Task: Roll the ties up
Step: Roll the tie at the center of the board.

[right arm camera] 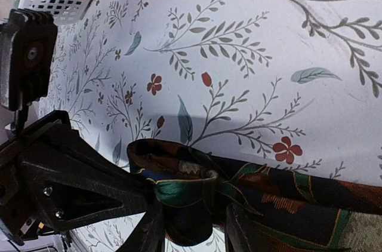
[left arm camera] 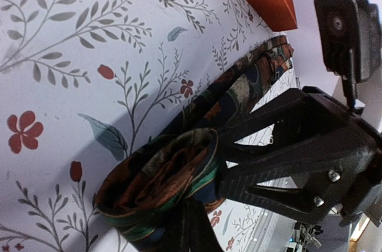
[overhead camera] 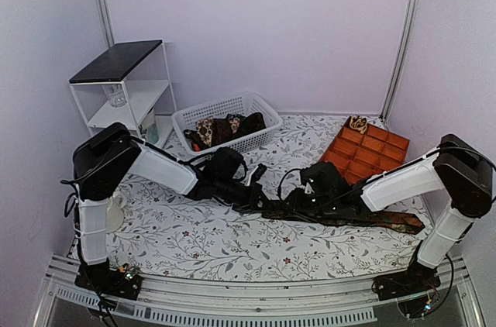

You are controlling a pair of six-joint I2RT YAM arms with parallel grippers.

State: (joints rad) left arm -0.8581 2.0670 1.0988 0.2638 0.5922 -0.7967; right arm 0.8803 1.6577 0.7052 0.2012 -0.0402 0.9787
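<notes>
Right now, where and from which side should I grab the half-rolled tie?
Take the tie at its rolled end, from above, jaws straddling the coil. That end stands proud of the table; the tail lies flat, hard to pinch.

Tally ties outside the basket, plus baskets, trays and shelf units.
Ties outside the white basket: 2 (patterned tie on the table, rolled tan tie in the tray)
White basket: 1
Orange compartment tray: 1
White shelf unit: 1
Total: 5
</notes>
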